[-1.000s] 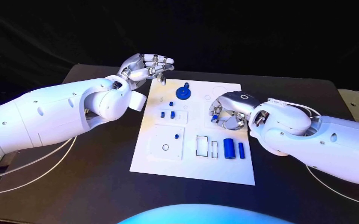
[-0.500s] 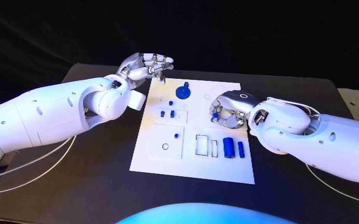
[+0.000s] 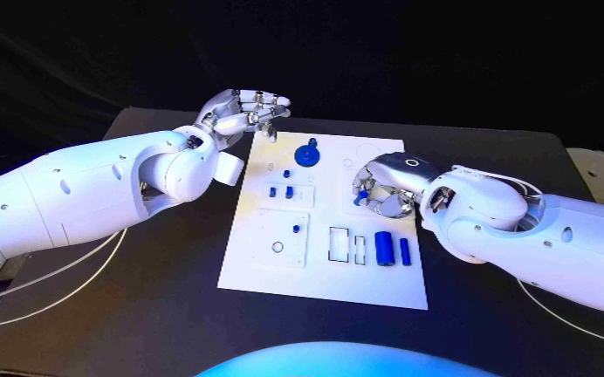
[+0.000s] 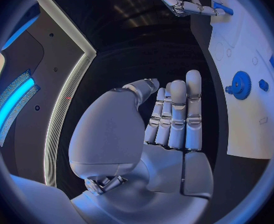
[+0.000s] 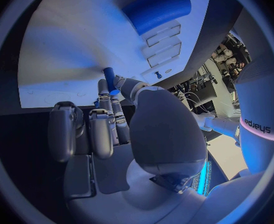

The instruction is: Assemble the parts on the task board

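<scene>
Over the task board (image 3: 321, 281) near edge: bare white, open to a reach from the front. Mid-board right blocked by the right hand (image 3: 384, 187), curled low around a small blue peg (image 5: 109, 77). Just beside it toward the front, two blue cylinders (image 3: 385, 249) lying in the way. Far left corner crowded by the left hand (image 3: 242, 113), raised, fingers together. Between both hands, a blue gear (image 3: 310, 155) lying flat; small blue pins (image 3: 281, 192) dotting the left-centre.

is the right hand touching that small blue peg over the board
Touching. The right wrist view shows the small blue peg pinched between the right hand's thumb and a finger, over the white task board.
</scene>
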`<action>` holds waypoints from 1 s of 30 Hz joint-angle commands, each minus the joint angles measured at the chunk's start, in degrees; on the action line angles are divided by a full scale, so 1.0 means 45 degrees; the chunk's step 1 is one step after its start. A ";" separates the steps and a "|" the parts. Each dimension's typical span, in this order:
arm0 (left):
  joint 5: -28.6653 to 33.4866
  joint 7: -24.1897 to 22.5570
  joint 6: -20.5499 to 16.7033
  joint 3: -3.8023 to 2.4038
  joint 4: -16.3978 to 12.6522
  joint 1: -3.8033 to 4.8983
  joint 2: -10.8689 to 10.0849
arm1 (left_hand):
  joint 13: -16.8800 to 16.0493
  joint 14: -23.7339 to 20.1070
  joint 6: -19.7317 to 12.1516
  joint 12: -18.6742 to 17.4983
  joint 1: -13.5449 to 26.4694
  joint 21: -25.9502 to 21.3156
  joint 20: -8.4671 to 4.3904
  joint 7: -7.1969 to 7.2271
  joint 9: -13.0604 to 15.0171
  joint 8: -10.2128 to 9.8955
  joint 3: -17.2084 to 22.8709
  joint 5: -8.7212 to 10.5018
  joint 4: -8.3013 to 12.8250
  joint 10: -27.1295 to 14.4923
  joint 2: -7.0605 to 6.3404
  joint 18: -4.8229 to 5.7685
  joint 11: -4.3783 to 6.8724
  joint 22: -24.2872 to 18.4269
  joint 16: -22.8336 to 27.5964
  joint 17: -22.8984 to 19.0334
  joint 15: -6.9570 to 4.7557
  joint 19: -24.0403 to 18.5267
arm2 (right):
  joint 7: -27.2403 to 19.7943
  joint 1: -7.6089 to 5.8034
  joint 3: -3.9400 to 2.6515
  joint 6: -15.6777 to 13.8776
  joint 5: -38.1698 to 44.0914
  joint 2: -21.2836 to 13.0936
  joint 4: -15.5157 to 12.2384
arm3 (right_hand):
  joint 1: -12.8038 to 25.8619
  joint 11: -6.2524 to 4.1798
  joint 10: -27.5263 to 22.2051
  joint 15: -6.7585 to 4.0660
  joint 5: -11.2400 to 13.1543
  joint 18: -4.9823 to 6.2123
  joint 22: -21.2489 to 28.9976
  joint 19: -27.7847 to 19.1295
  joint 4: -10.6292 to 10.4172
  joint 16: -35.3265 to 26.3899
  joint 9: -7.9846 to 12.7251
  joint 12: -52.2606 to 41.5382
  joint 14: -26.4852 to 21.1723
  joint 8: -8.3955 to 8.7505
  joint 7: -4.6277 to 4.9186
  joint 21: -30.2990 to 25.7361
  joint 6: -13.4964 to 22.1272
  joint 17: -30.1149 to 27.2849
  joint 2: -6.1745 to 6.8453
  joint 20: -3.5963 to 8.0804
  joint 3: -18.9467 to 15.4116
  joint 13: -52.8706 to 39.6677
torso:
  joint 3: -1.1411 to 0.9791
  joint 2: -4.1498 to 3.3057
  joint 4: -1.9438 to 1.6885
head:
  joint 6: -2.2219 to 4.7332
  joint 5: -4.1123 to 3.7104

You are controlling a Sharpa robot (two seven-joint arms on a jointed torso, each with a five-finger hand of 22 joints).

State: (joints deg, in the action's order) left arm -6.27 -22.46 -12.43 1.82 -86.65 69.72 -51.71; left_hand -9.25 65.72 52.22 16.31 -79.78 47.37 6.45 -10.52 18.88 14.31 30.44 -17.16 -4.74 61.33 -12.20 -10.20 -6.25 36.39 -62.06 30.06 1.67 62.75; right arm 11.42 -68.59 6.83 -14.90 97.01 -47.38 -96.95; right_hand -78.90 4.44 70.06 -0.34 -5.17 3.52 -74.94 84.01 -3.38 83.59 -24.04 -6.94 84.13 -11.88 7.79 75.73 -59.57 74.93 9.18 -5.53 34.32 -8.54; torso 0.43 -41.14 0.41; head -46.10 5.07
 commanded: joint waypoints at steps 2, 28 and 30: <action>0.0055 -0.0053 0.0164 -0.0008 -0.0001 0.0004 0.0042 | -0.0013 -0.0060 -0.0077 0.0036 -0.0024 -0.0088 0.0006 0.0014 -0.0011 -0.0012 -0.0056 -0.0021 0.0027 -0.0067 0.0103 -0.0088 -0.0025 -0.0012 0.0049 -0.0012 -0.0002 -0.0069 | 0.0002 -0.0090 -0.0034 -0.0478 -0.0096 -0.0147 -0.0307 | -0.0154 -0.0170 0.0281 -0.0095 0.0005 -0.0163 -0.2084 0.0337 0.0106 0.0031 -0.0031 -0.0046 0.0668 -0.0103 -0.0001 0.0097 -0.0141 0.0111 0.0005 0.0107 0.0028 -0.0020 | 0.0003 0.0017 0.0012 | -0.0014 -0.0035; 0.0055 -0.0131 0.0176 -0.0006 0.0308 -0.0008 0.0370 | -0.0024 -0.0060 -0.0078 0.0066 -0.0027 -0.0100 0.0005 0.0011 -0.0018 -0.0009 -0.0058 -0.0023 0.0033 -0.0088 0.0120 -0.0088 -0.0025 -0.0022 0.0053 -0.0026 -0.0004 -0.0064 | -0.0704 0.0414 -0.0062 -0.1479 -0.0357 0.1576 -0.1670 | -0.0170 -0.0175 0.0344 -0.0104 -0.0050 -0.0152 -0.2071 0.0323 0.0180 0.0036 -0.0057 -0.0033 0.0671 -0.0134 0.0003 0.0049 -0.0197 0.0117 0.0007 0.0117 0.0057 -0.0034 | 0.0030 0.0052 -0.0038 | 0.0084 0.0261; 0.0055 -0.0134 0.0185 -0.0006 0.0326 -0.0009 0.0398 | -0.0024 -0.0060 -0.0078 0.0066 -0.0027 -0.0100 0.0005 0.0011 -0.0018 -0.0009 -0.0058 -0.0023 0.0033 -0.0088 0.0120 -0.0088 -0.0025 -0.0022 0.0053 -0.0026 -0.0004 -0.0064 | -0.0783 0.0584 -0.0040 -0.1469 -0.0325 0.1886 -0.1548 | -0.0170 -0.0175 0.0344 -0.0104 -0.0050 -0.0152 -0.2071 0.0323 0.0180 0.0036 -0.0057 -0.0033 0.0671 -0.0134 0.0003 0.0049 -0.0197 0.0117 0.0007 0.0117 0.0057 -0.0034 | 0.0035 0.0052 -0.0038 | 0.0084 0.0301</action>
State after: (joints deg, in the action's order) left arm -6.27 -22.48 -12.44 1.83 -85.17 69.68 -50.11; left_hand -9.29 65.72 52.22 16.30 -79.79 47.14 6.45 -10.52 18.89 14.31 30.44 -17.16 -4.74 61.33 -12.20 -10.20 -6.25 36.35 -62.06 29.99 1.67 62.75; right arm 9.62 -66.35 6.60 -20.90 94.76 -39.45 -104.26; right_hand -79.35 4.61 70.23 -0.54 -5.23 3.52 -74.92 84.01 -2.82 83.59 -24.21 -7.03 83.92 -12.14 7.78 76.21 -59.95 74.91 9.22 -5.54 34.54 -8.63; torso 0.54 -40.95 0.30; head -45.67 6.18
